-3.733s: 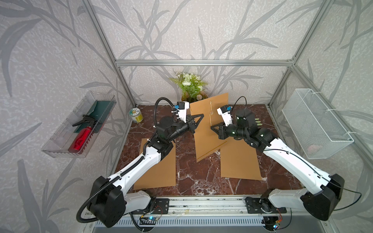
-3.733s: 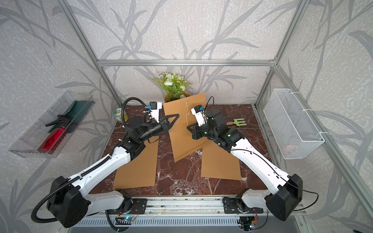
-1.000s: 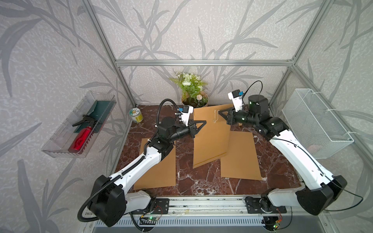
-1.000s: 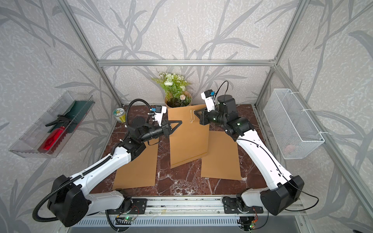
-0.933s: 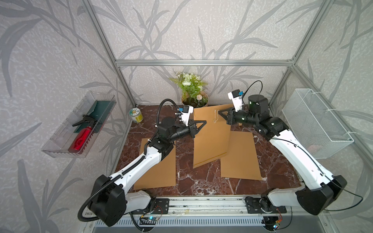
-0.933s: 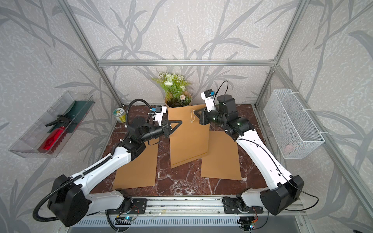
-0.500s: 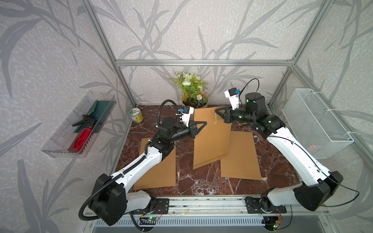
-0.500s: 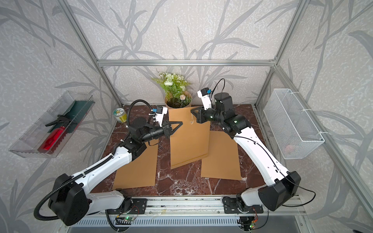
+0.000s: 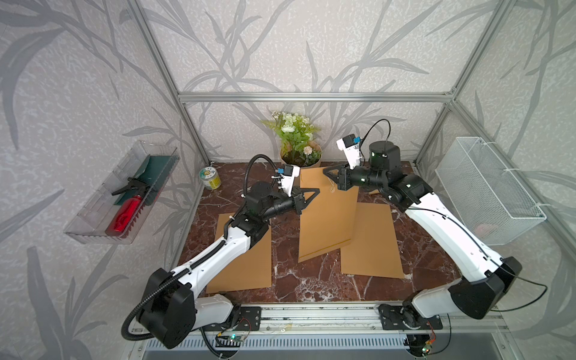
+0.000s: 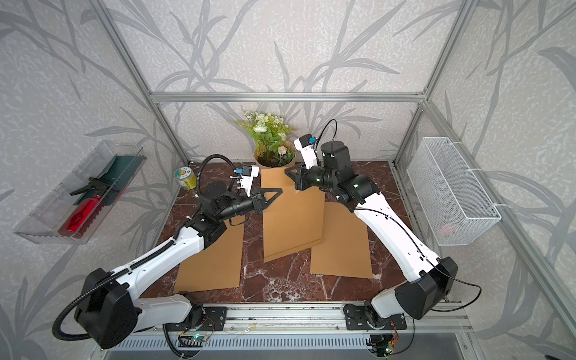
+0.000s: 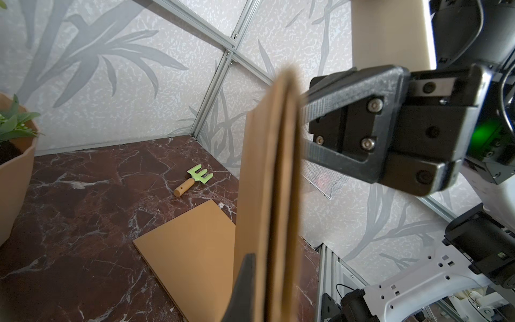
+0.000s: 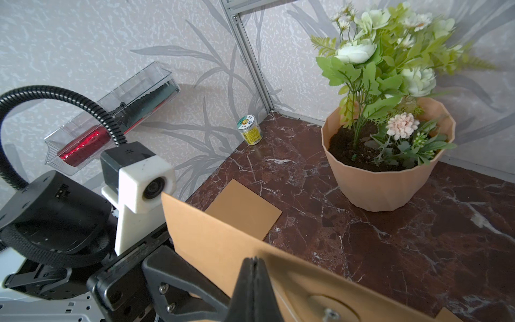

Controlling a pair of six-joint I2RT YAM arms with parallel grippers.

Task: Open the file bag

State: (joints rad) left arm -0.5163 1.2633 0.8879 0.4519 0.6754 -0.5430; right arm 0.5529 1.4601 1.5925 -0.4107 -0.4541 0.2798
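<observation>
The file bag (image 9: 327, 218) was held upright and tilted over the marble table (image 9: 286, 280), between 2 flat envelopes (image 9: 243, 249) and in front of the flower pot (image 12: 384, 178), with the left gripper (image 9: 315, 190) clamped on its left edge and the right gripper (image 9: 326, 172) pinched tight on its closure string.

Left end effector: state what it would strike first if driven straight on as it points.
Clamped on the edge of the file bag, the left end effector points across it at the right end effector, gripping that bag's string. That likely comes first; depth is unclear.
</observation>
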